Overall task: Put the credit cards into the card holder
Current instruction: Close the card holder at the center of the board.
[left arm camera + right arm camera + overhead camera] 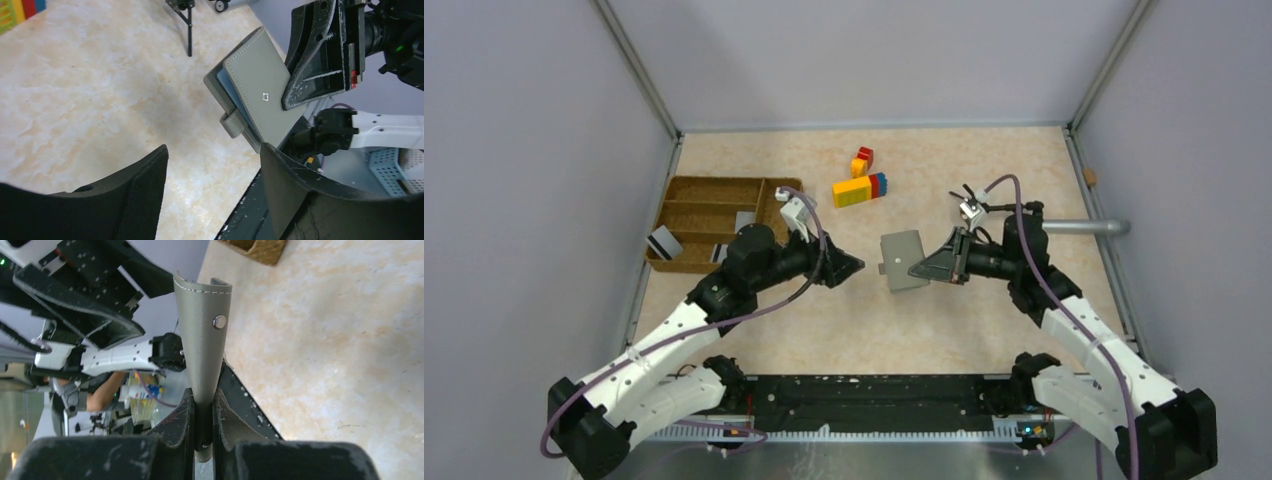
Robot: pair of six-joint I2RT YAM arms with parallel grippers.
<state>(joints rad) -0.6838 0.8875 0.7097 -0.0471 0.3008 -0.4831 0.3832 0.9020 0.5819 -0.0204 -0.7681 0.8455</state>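
The grey card holder (903, 259) is held above the table's middle, folded shut, its centre dot showing in the left wrist view (260, 92) and a snap stud in the right wrist view (205, 335). My right gripper (927, 268) is shut on the holder's right edge (204, 412). My left gripper (856, 266) is open and empty, just left of the holder, its jaws wide apart (212, 167). Silver-grey credit cards with dark stripes sit in the wicker tray: one (662, 243) at its left end, another (745, 221) in a compartment, a third (720, 253) at the front edge.
The brown wicker tray (696, 190) stands at the far left. Stacked coloured toy bricks (860, 189) and a smaller stack (862, 160) lie at the back centre. A grey tube (1084, 228) runs in from the right wall. A black rail (874, 400) spans the near edge.
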